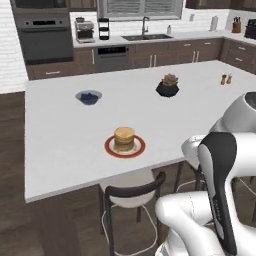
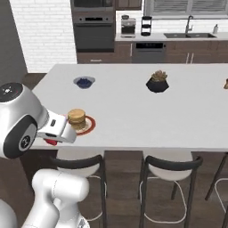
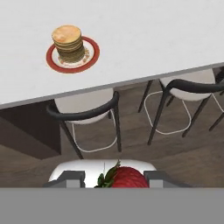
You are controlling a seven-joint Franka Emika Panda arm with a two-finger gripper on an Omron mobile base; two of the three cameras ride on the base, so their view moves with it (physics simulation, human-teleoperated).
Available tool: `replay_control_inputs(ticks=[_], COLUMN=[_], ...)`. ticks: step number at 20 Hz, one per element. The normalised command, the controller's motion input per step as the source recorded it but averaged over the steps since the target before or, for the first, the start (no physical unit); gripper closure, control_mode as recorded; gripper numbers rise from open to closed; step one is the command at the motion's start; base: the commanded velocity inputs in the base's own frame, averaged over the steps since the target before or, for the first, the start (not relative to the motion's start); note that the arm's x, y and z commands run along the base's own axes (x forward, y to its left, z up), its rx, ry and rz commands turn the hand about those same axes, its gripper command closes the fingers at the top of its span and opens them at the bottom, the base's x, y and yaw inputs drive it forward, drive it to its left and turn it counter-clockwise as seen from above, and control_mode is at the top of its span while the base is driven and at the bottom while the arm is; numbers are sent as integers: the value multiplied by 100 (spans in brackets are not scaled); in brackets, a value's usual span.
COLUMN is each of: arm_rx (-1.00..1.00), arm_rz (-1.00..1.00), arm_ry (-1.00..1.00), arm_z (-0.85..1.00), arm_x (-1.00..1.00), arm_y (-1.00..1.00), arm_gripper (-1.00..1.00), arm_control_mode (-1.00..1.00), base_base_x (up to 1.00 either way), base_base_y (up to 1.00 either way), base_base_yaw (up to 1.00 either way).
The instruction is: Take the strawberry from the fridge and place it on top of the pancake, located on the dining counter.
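The strawberry (image 3: 125, 178), bright red with green leaves, sits between my fingertips, and my gripper (image 3: 117, 180) is shut on it. In the right base view the gripper (image 2: 52, 141) hangs just off the near edge of the dining counter (image 2: 133, 113), with the strawberry (image 2: 50, 142) showing red beneath the hand. The pancake (image 1: 124, 138) (image 2: 76, 117) (image 3: 68, 40) is a tan stack on a small red plate (image 1: 111, 149) (image 3: 54, 61), near the white counter's front edge (image 1: 60, 130). It lies ahead of the gripper and a little to one side. The fridge is out of view.
Stools with dark backrests (image 1: 131, 190) (image 2: 79, 162) (image 3: 85, 111) stand under the counter edge, below my hand. On the counter are a dark-blue berry bowl (image 1: 89, 97) (image 2: 84, 82), a black potted plant (image 1: 167, 87) (image 2: 157, 83) and small shakers (image 1: 226, 79).
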Motion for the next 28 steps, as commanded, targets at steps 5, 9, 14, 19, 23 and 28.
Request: replay_control_inputs(ticks=[5,9,14,19,23,28], arm_rx=[0,0,0,0,0,0], arm_rz=[0,0,0,0,0,0], arm_ry=[0,0,0,0,0,0], arm_z=[0,0,0,0,0,0], arm_x=[0,0,0,0,0,0], arm_y=[0,0,0,0,0,0], arm_gripper=[100,100,100,100,100,100], arm_control_mode=[100,100,100,100,100,100], base_base_x=[38,51,69,51,56,54], base_base_y=[50,0,11,33,25,11], base_base_yaw=[26,11,0,6,19,17])
